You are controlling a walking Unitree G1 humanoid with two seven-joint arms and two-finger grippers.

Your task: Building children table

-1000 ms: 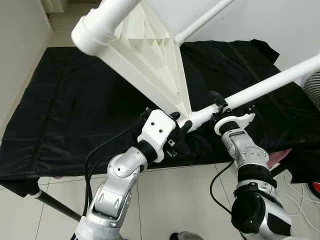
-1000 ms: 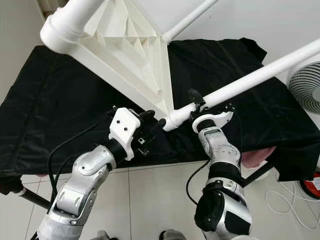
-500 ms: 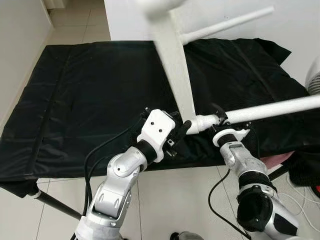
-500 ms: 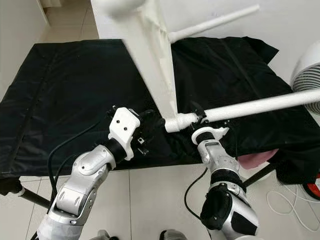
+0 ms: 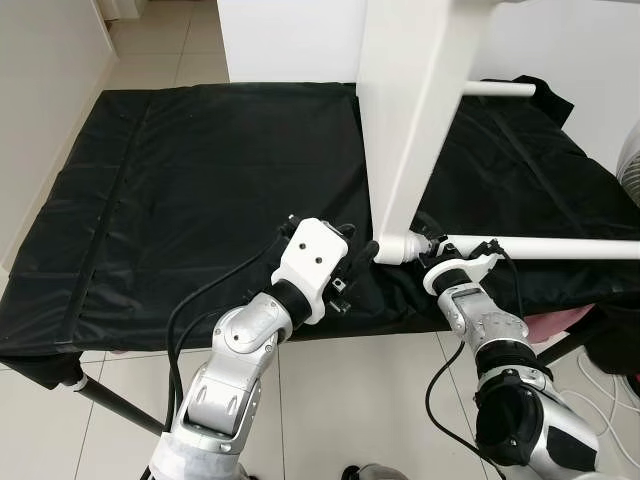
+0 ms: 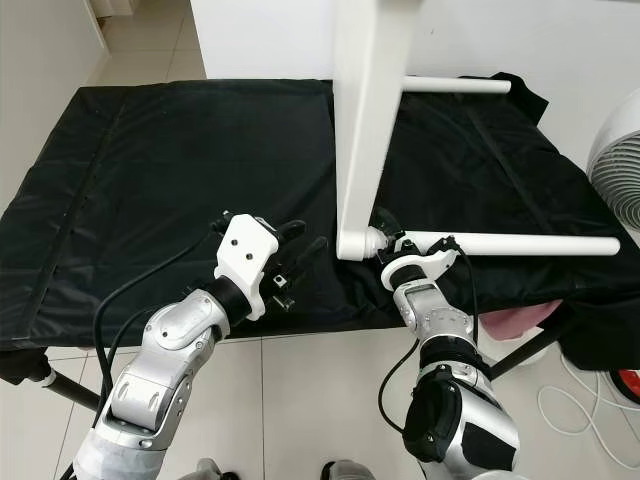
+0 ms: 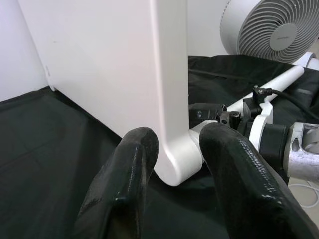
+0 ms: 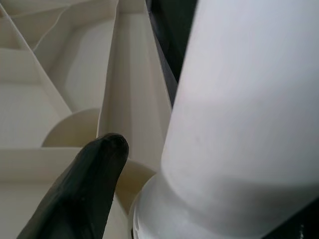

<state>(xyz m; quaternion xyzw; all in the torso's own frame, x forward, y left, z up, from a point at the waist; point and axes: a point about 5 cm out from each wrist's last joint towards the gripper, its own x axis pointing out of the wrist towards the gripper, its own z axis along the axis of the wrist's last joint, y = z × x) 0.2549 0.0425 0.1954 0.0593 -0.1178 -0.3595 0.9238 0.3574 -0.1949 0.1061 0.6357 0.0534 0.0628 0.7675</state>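
Children's table (image 5: 405,120), white, on edge at frame centre; right gripper (image 5: 432,247) clamps its leg (image 5: 540,247), left gripper (image 5: 362,257) spread beside corner: may topple if released.

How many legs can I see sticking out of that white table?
2. One table leg runs sideways from the bottom corner beside the right gripper; another leg juts out higher up. Others may be hidden.

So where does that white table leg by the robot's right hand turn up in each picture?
Left eye: table leg, centre right, lying sideways.
Right eye: centre right.
Left wrist: far right, under the fan.
Right wrist: close up.
Shared landmark: white tabletop.
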